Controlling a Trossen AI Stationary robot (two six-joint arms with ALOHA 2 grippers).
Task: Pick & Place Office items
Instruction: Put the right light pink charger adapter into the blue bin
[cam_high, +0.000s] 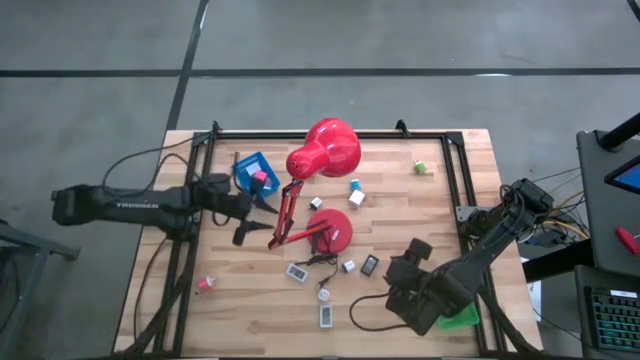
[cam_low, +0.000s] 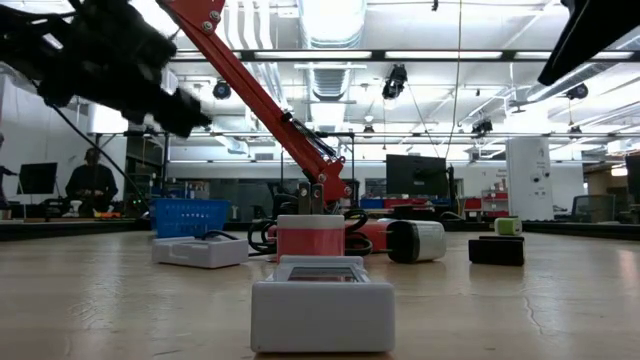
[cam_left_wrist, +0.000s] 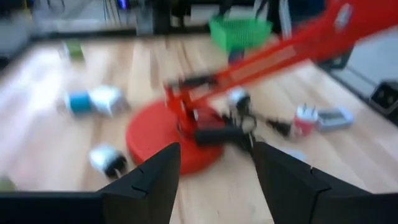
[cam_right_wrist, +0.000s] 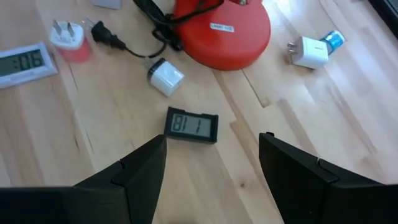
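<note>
Small office items lie flat on the wooden table around the red lamp's base (cam_high: 335, 230): a black flat display (cam_high: 370, 265) (cam_right_wrist: 191, 125), white flat displays (cam_high: 298, 271) (cam_high: 326, 315), white and teal blocks (cam_high: 355, 190), a green block (cam_high: 421, 168) and a pink block (cam_high: 205, 285). A pink piece (cam_high: 261, 178) sits in the blue tray (cam_high: 247, 165). My left gripper (cam_high: 255, 220) (cam_left_wrist: 217, 180) hangs open above the table, between the blue tray and the lamp's arm. My right gripper (cam_high: 410, 255) (cam_right_wrist: 211, 168) is open above the table, just short of the black display.
The lamp's red head (cam_high: 325, 148) and slanted arm (cam_high: 285, 210) stand over the table's middle, and its black cord (cam_right_wrist: 134, 34) trails by the base. A green tray (cam_high: 460, 318) lies under the right arm at the near right corner. Black frame rails (cam_high: 455, 165) edge the table.
</note>
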